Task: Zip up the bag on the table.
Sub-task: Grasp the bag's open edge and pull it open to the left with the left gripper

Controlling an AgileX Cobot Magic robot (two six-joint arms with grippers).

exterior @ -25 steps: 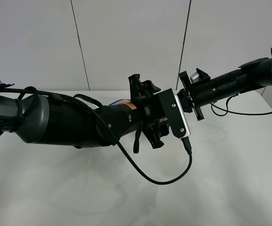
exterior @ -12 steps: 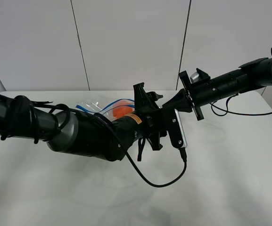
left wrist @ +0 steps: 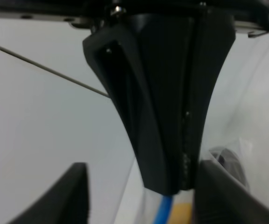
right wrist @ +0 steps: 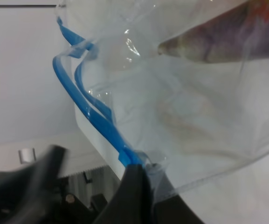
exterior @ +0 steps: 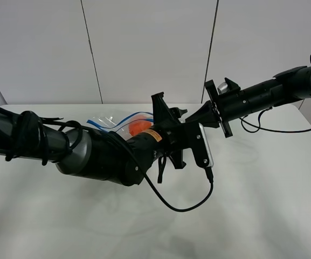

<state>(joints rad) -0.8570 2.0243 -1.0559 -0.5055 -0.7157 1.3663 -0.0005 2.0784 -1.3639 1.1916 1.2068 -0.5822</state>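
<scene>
The clear crinkly bag (exterior: 108, 122) lies on the white table (exterior: 263, 205) behind my left arm; an orange fruit (exterior: 139, 127) shows through it. Its blue zipper strip (right wrist: 85, 109) gapes in two lines, and an eggplant (right wrist: 227, 42) shows inside. My left gripper (exterior: 168, 110) sits at the bag's right end. In the left wrist view its fingers (left wrist: 143, 116) are still apart, with the blue strip (left wrist: 164, 210) showing between them. My right gripper (exterior: 192, 117) meets it from the right, and its dark finger (right wrist: 135, 186) pinches the strip's end.
A grey panelled wall (exterior: 144, 48) rises behind the table's far edge. A black cable (exterior: 182, 208) loops down from the left wrist over the tabletop. The right arm (exterior: 274, 91) reaches in from the right, above the table.
My left arm has swung lower and back, uncovering the bag and the orange fruit. Its jaws have come partly together. The right arm has held still.
</scene>
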